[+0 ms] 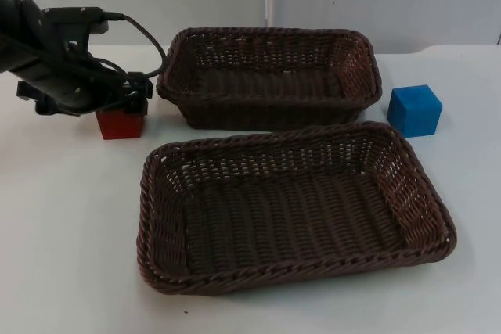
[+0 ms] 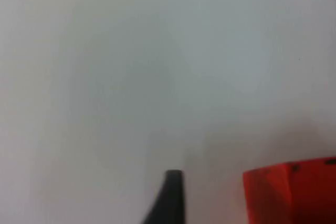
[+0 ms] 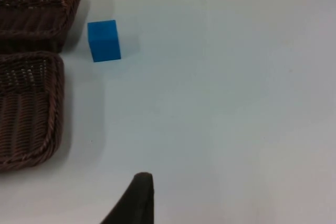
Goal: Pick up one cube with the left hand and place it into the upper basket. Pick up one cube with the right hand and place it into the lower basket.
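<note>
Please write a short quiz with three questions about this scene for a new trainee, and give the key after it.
1. True or false: both baskets hold no cube.
2. Which cube lies under the left tool? A) blue cube B) red cube C) green cube
3. Fill in: the blue cube stands on the ____, to the picture's right of the baskets.

Key
1. True. The upper basket and the lower basket are both without a cube.
2. B. The red cube sits on the table just below that tool.
3. table.
</note>
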`<state>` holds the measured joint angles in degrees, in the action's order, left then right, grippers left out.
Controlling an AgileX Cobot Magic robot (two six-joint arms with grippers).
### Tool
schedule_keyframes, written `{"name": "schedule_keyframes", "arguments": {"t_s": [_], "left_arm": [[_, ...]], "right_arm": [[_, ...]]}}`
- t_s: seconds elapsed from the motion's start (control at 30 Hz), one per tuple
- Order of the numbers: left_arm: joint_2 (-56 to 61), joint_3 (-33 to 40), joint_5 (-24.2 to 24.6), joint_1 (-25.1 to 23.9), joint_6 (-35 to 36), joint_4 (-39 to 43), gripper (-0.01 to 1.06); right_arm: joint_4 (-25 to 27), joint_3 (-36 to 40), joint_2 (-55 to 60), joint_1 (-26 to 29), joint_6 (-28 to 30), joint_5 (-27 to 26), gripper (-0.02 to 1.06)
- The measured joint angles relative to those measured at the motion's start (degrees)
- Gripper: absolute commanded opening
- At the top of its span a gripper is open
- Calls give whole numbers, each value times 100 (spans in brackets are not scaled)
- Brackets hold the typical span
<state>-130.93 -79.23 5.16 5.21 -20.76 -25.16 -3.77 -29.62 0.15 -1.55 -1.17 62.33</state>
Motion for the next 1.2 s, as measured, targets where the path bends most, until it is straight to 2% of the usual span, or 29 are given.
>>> {"name": "schedule_keyframes", "arguments": {"t_s": [0.1,0.13,0.2,0.23,0.3,0.4,0.9,1.2], "left_arm": [[0,-9,33,3,0,0,32],[0,-21,105,3,-13,0,32],[0,-22,179,3,-19,-40,4],[0,-22,179,3,-19,-40,0],[38,-30,292,3,-19,-39,0],[207,-30,729,3,-19,-39,0],[2013,-30,1584,3,15,-90,0],[2644,-30,1978,3,15,-90,0]], "right_arm": [[-53,0,0,0,-38,0,105],[-65,0,0,0,-38,0,105],[-65,0,0,0,-50,0,105],[-65,0,0,0,-50,0,105],[-65,0,0,0,-50,0,105],[-65,0,0,0,-61,0,105],[-65,0,0,0,-61,-11,105],[-65,0,0,0,-61,-11,105]]}}
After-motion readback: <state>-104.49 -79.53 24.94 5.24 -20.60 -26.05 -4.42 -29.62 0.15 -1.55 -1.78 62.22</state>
